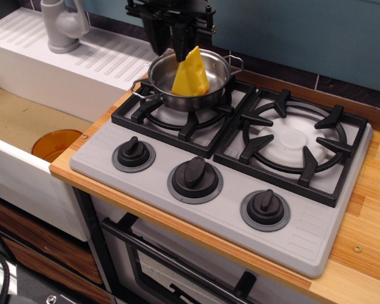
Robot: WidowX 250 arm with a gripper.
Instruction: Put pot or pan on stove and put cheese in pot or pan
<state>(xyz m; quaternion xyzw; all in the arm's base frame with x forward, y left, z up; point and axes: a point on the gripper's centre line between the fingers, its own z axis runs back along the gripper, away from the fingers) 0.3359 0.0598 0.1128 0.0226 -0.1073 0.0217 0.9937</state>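
Note:
The steel pot (pixel 161 85) sits on the back-left burner of the grey stove (pixel 316 231). The yellow cheese (pixel 190 76) stands on end inside the pot, its tip rising above the rim. My black gripper (pixel 169 43) hangs just above the pot. Its fingers are spread, and the right fingertip (pixel 179 50) is right beside the cheese's tip. Nothing is held between the fingers.
An orange round dish (pixel 56 144) lies in the sink at the left. A grey faucet (pixel 62 25) stands on the white drainboard behind it. The right burner grate (pixel 297 142) and three black knobs (pixel 195 174) lie in front, and a blue wall stands behind.

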